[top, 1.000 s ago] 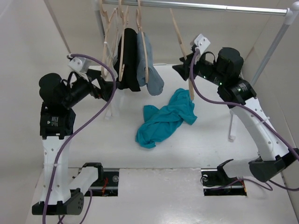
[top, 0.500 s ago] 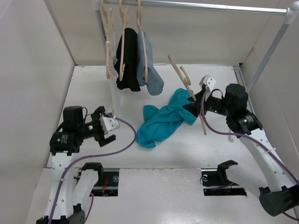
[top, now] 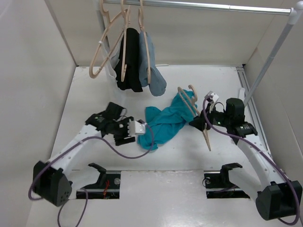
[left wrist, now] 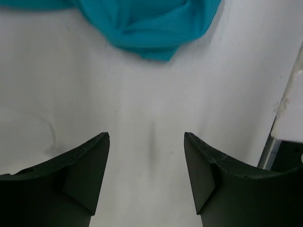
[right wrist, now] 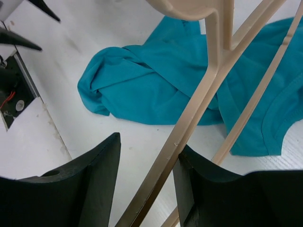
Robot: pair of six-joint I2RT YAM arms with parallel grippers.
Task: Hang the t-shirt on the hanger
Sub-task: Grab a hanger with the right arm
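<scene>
White table [top: 94, 94] fills most of the top view, boxed in by pale walls, with a metal rail [top: 199, 5] running across the back. The left arm [top: 78, 142] lies low and reaches toward the middle, while the right arm [top: 253, 146] bends inward from the other side. Between them the t-shirt [top: 165, 124] sits crumpled in a teal heap on the table, its neck end toward the right arm and its near folds close to the left wrist. On the rail hang a black garment [top: 129, 61] and a grey-blue garment [top: 154, 71] side by side on hangers, and just left of them swings a bare hanger with a white tie [top: 102, 52]. The hanger [right wrist: 196, 101] is off the rail: it is held tilted above the right edge of the t-shirt, hook uppermost toward the back, lower tip toward the near edge. The right gripper [right wrist: 147, 142] pinches one of its slim beige bars between the two dark fingers, the bar lying against the right-hand finger. The left gripper [left wrist: 147, 137] is spread with nothing between its fingers, poised over bare table just short of the nearest teal fold.
</scene>
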